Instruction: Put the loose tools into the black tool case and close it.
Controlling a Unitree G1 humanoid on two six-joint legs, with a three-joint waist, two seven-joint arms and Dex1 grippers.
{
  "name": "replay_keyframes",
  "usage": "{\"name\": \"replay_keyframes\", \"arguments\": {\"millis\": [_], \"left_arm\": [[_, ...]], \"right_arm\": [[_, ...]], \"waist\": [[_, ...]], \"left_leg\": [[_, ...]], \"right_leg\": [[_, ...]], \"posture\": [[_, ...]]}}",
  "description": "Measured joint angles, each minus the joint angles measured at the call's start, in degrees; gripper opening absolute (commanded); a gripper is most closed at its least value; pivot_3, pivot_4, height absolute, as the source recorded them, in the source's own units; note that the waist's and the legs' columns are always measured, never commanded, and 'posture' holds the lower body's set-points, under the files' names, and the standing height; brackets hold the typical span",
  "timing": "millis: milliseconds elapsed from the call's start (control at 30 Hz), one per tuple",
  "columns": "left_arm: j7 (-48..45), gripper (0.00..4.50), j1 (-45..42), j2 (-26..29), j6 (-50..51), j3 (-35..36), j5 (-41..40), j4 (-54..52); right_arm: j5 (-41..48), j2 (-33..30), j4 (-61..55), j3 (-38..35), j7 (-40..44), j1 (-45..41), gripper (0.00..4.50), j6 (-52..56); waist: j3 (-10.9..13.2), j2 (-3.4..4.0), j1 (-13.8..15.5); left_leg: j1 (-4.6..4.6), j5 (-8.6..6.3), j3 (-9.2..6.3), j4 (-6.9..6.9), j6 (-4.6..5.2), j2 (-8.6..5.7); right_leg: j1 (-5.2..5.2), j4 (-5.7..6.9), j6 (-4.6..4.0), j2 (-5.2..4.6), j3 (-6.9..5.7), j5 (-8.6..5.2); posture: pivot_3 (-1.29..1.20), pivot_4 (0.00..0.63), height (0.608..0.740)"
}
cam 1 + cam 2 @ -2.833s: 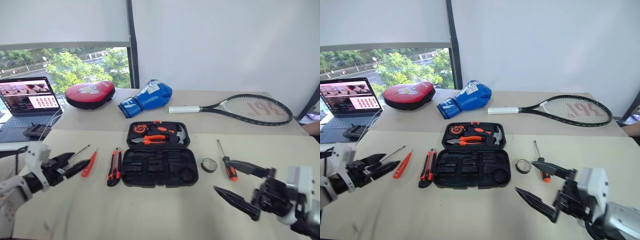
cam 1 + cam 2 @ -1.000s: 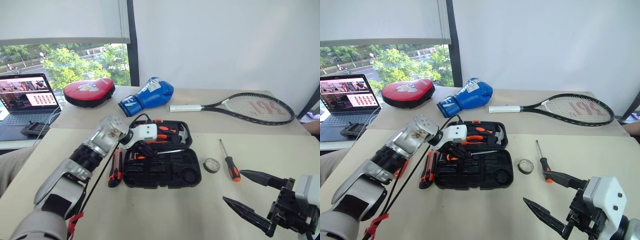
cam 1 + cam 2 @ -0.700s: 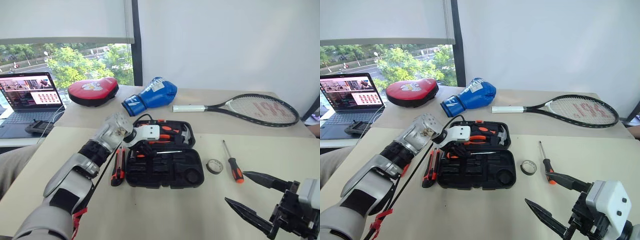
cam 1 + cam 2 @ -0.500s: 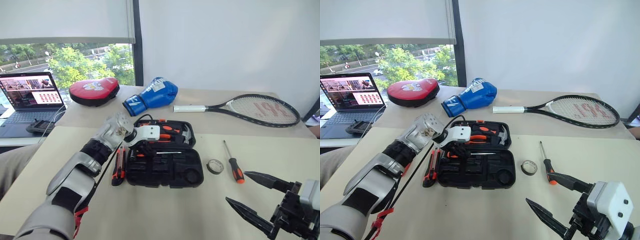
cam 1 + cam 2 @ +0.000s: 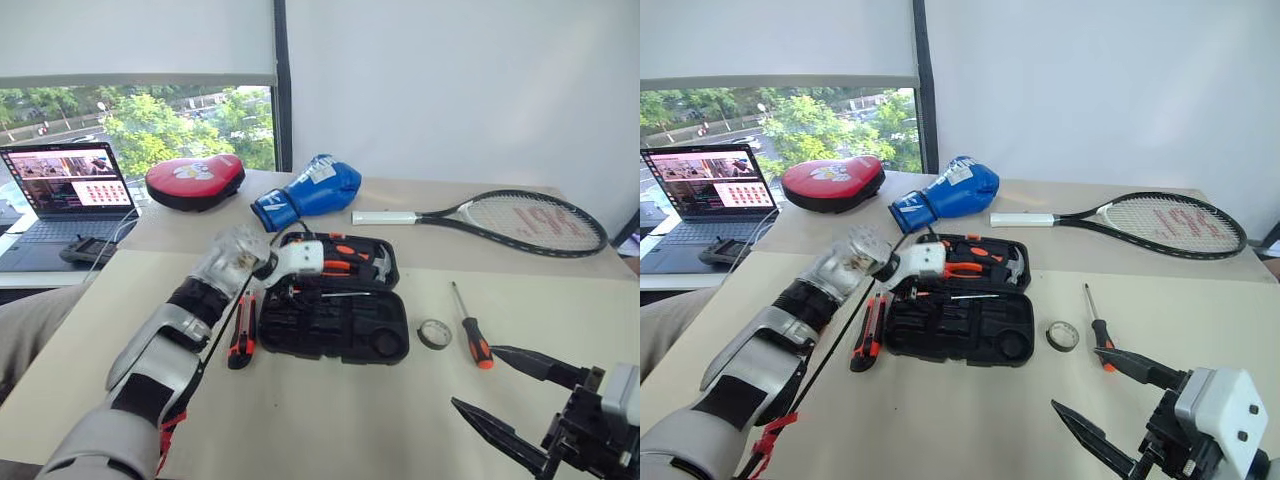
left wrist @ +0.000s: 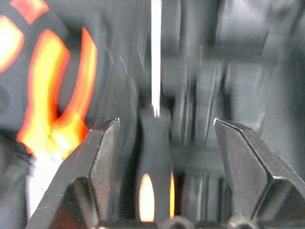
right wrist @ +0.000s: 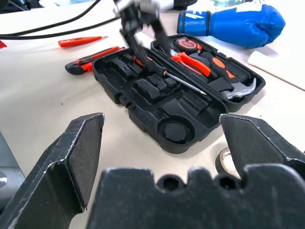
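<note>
Left gripper [image 6: 164, 143] we've got spread open, holding nothing, screwdriver [image 6: 155, 164] lying between its fingers in the tool case [image 5: 345, 325]

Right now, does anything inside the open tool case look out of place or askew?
No. The screwdriver under the left gripper lies straight along its slot by the hinge of the black tool case. Whether it will seat cannot be told. The pliers and hammer sit neatly in the far half.
</note>
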Motion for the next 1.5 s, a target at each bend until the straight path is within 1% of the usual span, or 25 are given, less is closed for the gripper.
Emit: {"name": "replay_keyframes", "arguments": {"millis": [67, 100, 133, 167, 200, 267, 400, 500, 600, 667, 733, 800, 900, 1000, 1033, 1100, 1200, 1233, 1300, 1333, 1367, 1400, 1433, 1467, 1500], "left_arm": [[1.32, 1.53, 2.55, 0.04, 7.13, 4.17, -4.21, -5.53], [3.02, 1.08, 4.65, -0.02, 11.09, 6.32, -6.23, -9.24], [4.86, 0.77, 6.52, -0.47, 13.71, 7.98, -7.55, -11.74], [7.75, 0.33, 8.55, -1.67, 15.86, 10.09, -8.65, -13.92], [10.54, 0.11, 10.45, -2.88, 16.71, 11.6, -8.84, -15.62], [17.8, 0.11, 15.15, -5.82, 17.13, 14.04, -8.98, -18.34], [30.86, 0.11, 20.62, -12.71, 14.74, 16.39, -8.17, -19.41], [38.49, 0.11, 23.55, -15.81, 11.2, 14.26, -5.56, -19.38], [40.91, 0.11, 24.74, -15.88, 8.0, 10.7, -3.39, -17.24], [41.34, 0.11, 24.48, -14.78, 5.46, 8.13, -1.64, -15.97], [41.1, 0.11, 24.24, -13.71, 3.05, 5.71, -0.34, -14.3], [40.69, 0.11, 23.77, -12.64, 0.57, 3.69, 1.01, -12.54], [39.25, 0.11, 21.77, -11.36, -3.72, 1.75, 2.23, -8.32], [37.29, 0.11, 19.48, -10.45, -8.83, 0.44, 2.97, -2.81], [36.29, 0.11, 19.15, -10.5, -10.47, 1.2, 2.23, -1.51], [34.44, 0.11, 19.85, -10.9, -10.64, 4.31, -1.26, -1.05], [30.74, 0.11, 22.24, -11.78, -7.19, 9.85, -10.04, -5.9], [28.67, 0.34, 22.71, -10.8, -3.75, 11.35, -13.81, -10.06], [24.6, 0.8, 23.78, -6.93, 3.41, 13.34, -20.6, -18.51], [22.32, 1.37, 25.17, -3.38, 7.89, 14.81, -24.71, -24.52], [21.14, 1.6, 25.43, -2.0, 9.68, 15.37, -26.71, -27.23], [19.89, 1.93, 26.68, 0.0, 12.22, 16.45, -29.56, -31.39], [19.03, 2.36, 27.28, 1.12, 13.81, 16.5, -31.25, -33.55], [18.25, 2.59, 28.08, 2.29, 15.52, 16.71, -33.11, -35.81], [16.78, 2.98, 29.49, 4.76, 17.86, 17.14, -35.95, -38.79]], "right_arm": [[-0.09, -0.01, 0.01, 0.31, -0.37, -0.04, 4.5, -0.07], [-0.3, -0.04, 0.01, 0.62, -0.77, -0.36, 4.5, -0.09], [-0.48, -0.03, 0.01, 0.98, -1.04, -0.74, 4.5, -0.09], [-0.73, -0.04, 0.01, 1.61, -1.27, -1.26, 4.5, -0.08], [-0.96, -0.05, 0.01, 2.22, -1.57, -2.01, 4.5, -0.07], [-1.06, -0.09, 0.01, 2.98, -2.26, -3.64, 4.5, 0.05], [-1.79, -0.06, 0.01, 4.8, -2.96, -5.24, 4.5, 0.72], [-2.17, -0.06, 0.01, 5.33, -3.47, -5.86, 4.5, 0.73], [-2.17, -0.08, 0.01, 5.41, -3.67, -5.82, 4.5, 0.73], [-2.12, -0.3, 0.02, 5.4, -3.73, -5.16, 4.5, 0.71], [-2.12, -0.45, 0.02, 5.38, -3.73, -4.43, 4.5, 0.69], [-2.13, -0.53, 0.02, 5.28, -3.73, -3.97, 4.5, 0.62], [-2.14, -1.05, 0.02, 5.25, -4.05, -3.07, 4.5, 0.51], [-2.57, -2.15, 0.01, 6.26, -5.9, -3.65, 4.5, 0.58], [-3.0, -2.57, -0.11, 7.14, -8.38, -5.49, 4.5, 1.89], [-4.37, -2.6, -0.01, 8.28, -13.13, -8.6, 4.5, 4.65], [-3.18, -4.39, 1.39, 9.85, -21.26, -14.85, 4.5, 11.3], [-1.53, -5.71, 2.72, 10.84, -24.41, -18.37, 4.5, 14.25], [1.44, -9.86, 5.01, 11.87, -30.21, -24.09, 4.5, 21.21], [2.77, -14.21, 7.55, 13.18, -33.5, -28.57, 4.5, 27.07], [3.4, -15.95, 9.1, 13.32, -34.78, -29.87, 4.5, 29.71], [6.01, -17.42, 12.42, 14.89, -35.07, -33.86, 4.5, 33.05], [7.77, -18.04, 14.45, 15.86, -35.04, -36.05, 4.5, 34.74], [9.44, -17.9, 16.76, 17.31, -35.46, -39.01, 4.5, 36.63], [10.47, -17.31, 20.64, 20.54, -36.26, -44.18, 4.5, 39.5]], "waist": [[-0.02, 0.03, -0.26], [-0.02, 0.03, -0.34], [-0.02, 0.04, -0.37], [-0.02, 0.04, -0.31], [-0.02, 0.04, -0.27], [-0.02, 0.03, 0.02], [-0.01, 0.02, 0.63], [-0.01, 0.02, 0.52], [-0.02, 0.03, 0.36], [-0.07, 0.07, 0.36], [-0.15, 0.2, 0.37], [-0.22, 0.28, 0.38], [-0.4, 0.39, 0.39], [-0.78, 0.57, 0.49], [-0.88, 0.59, 0.45], [-0.88, 0.57, 0.25], [-0.84, 0.5, -0.06], [-0.8, 0.43, -0.14], [-0.81, 0.46, -0.79], [-0.83, 0.51, -1.36], [-0.83, 0.51, -1.4], [-0.82, 0.49, -1.38], [-0.81, 0.49, -1.2], [-0.8, 0.47, -1.09], [-0.77, 0.42, -1.16]], "left_leg": [[0.05, 0.02, 0.0, -0.01, -0.04, -0.01], [0.09, 0.05, 0.0, -0.02, -0.1, -0.01], [0.13, 0.11, 0.0, -0.03, -0.2, -0.02], [0.16, 0.17, 0.0, -0.04, -0.31, -0.03], [0.2, 0.16, 0.0, -0.04, -0.3, -0.02], [0.22, 0.03, -0.01, -0.07, -0.07, -0.06], [0.25, 0.05, -0.05, -0.05, -0.1, -0.11], [0.27, 0.06, -0.04, -0.09, -0.14, -0.14], [0.28, 0.19, -0.04, -0.17, -0.37, -0.14], [0.39, 0.09, -0.05, -0.2, -0.22, -0.13], [0.83, -0.03, -0.04, -0.27, -0.06, -0.12], [1.08, -0.07, -0.04, -0.31, -0.02, -0.09], [1.15, -0.08, -0.03, -0.3, -0.04, -0.09], [1.38, -0.08, -0.02, -0.3, -0.06, -0.08], [1.44, -0.12, 0.0, -0.3, -0.13, -0.06], [1.19, -0.08, 0.03, -0.29, -0.2, -0.01], [0.72, 0.11, 0.0, -0.29, -0.3, 0.01], [0.54, 0.36, 0.01, -0.3, -0.78, 0.06], [0.25, 0.4, 0.01, -0.32, -0.89, 0.1], [0.25, 0.43, 0.03, -0.34, -0.94, 0.13], [0.25, 0.44, 0.0, -0.4, -0.95, 0.13], [0.26, 0.44, -0.05, -0.45, -0.95, 0.13], [0.25, 0.44, -0.06, -0.46, -0.94, 0.11], [0.24, 0.41, -0.08, -0.48, -0.88, 0.08], [0.24, 0.39, -0.06, -0.47, -0.85, 0.06]], "right_leg": [[0.02, 0.02, 0.03, 0.0, 0.02, -0.02], [0.05, 0.02, 0.04, -0.01, 0.02, -0.03], [0.09, 0.03, 0.05, 0.0, 0.03, -0.03], [0.12, 0.01, 0.05, 0.0, 0.03, -0.03], [0.16, 0.01, 0.05, -0.02, 0.04, -0.03], [0.19, 0.0, 0.03, -0.07, 0.03, -0.02], [0.24, -0.01, 0.0, -0.17, 0.01, 0.05], [0.22, -0.01, -0.01, -0.16, 0.05, 0.07], [0.2, -0.01, -0.03, -0.15, 0.04, 0.08], [0.29, -0.02, -0.04, -0.16, 0.03, 0.08], [0.75, -0.11, -0.04, -0.2, 0.01, 0.07], [1.0, -0.19, -0.1, -0.24, 0.0, 0.0], [1.02, -0.19, -0.15, -0.3, 0.02, -0.07], [1.06, -0.19, 0.06, -0.3, 0.0, -0.19], [1.05, -0.19, 0.07, -0.33, 0.02, -0.2], [1.0, -0.17, 0.04, -0.49, 0.03, -0.17], [0.53, -0.1, -0.15, -0.5, 0.02, 0.13], [0.28, -0.06, -0.18, -0.41, 0.02, 0.13], [0.01, 0.0, -0.26, -0.31, 0.07, 0.17], [-0.02, 0.0, -0.36, -0.3, 0.06, 0.11], [0.01, -0.06, -0.41, -0.27, 0.04, 0.07], [0.07, -0.11, -0.46, -0.19, 0.03, 0.03], [0.07, -0.12, -0.48, -0.08, 0.01, 0.01], [0.1, -0.11, -0.44, -0.05, 0.02, -0.03], [0.1, -0.12, -0.45, 0.0, 0.01, -0.04]], "posture": [[0.0, 0.15, 0.74], [0.0, 0.15, 0.74], [0.0, 0.15, 0.74], [0.0, 0.15, 0.74], [0.0, 0.15, 0.74], [0.0, 0.15, 0.74], [0.0, 0.15, 0.74], [0.0, 0.15, 0.74], [0.0, 0.15, 0.74], [0.0, 0.15, 0.74], [0.0, 0.15, 0.74], [0.0, 0.15, 0.74], [0.0, 0.15, 0.74], [0.0, 0.15, 0.74], [0.0, 0.15, 0.74], [0.0, 0.15, 0.74], [0.0, 0.15, 0.74], [0.0, 0.15, 0.74], [0.0, 0.15, 0.74], [0.0, 0.15, 0.74], [0.0, 0.15, 0.74], [0.0, 0.15, 0.74], [0.0, 0.15, 0.74], [0.0, 0.15, 0.74], [0.0, 0.15, 0.74]]}}
